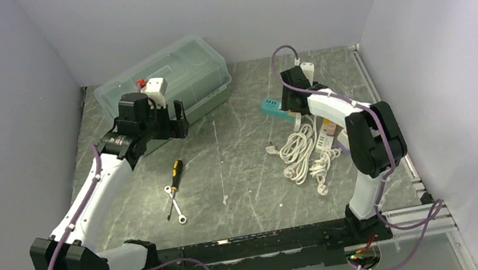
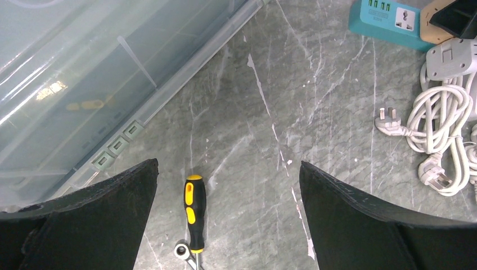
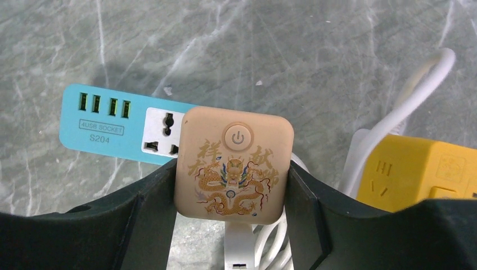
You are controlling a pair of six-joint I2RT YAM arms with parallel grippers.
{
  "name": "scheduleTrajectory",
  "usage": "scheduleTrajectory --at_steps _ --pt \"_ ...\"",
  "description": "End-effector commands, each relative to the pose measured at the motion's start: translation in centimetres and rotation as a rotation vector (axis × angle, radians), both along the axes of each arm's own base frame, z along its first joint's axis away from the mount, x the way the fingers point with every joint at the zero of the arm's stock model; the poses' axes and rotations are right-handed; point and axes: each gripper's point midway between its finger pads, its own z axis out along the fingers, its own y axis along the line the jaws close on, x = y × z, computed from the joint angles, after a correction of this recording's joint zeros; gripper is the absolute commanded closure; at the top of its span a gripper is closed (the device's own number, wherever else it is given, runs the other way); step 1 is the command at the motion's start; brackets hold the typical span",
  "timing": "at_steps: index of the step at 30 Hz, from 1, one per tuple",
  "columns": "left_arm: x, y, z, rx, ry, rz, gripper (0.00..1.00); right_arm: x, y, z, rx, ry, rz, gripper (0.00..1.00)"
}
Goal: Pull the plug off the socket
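Note:
A teal socket strip (image 3: 104, 121) with USB ports lies on the marble table, also seen in the top view (image 1: 271, 107) and the left wrist view (image 2: 388, 17). A beige plug (image 3: 233, 163) with a dragon print and a power button sits on its right part, its white cable running down from it. My right gripper (image 3: 232, 183) has both fingers pressed against the plug's left and right sides. My left gripper (image 2: 228, 169) hangs wide open over bare table, far left of the socket, holding nothing.
A clear plastic box (image 1: 166, 81) stands at the back left beside the left gripper. A black-and-yellow screwdriver (image 2: 194, 214) and a small wrench (image 1: 175, 207) lie on the left part of the table, toward the front. Coiled white cables (image 1: 304, 153) and a yellow power strip (image 3: 416, 169) crowd the area right of the socket.

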Motion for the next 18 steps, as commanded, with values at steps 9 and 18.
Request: scheduleTrajectory --at_steps 9,18 --pt "0.4 0.6 2.5 -0.009 -0.086 0.035 0.0 0.0 10.7 1.8 0.068 -0.072 0.367 0.86" --pt "0.1 1.2 3.1 -0.006 -0.116 0.059 0.0 -4.1 19.8 2.4 0.032 -0.122 0.678 0.86"
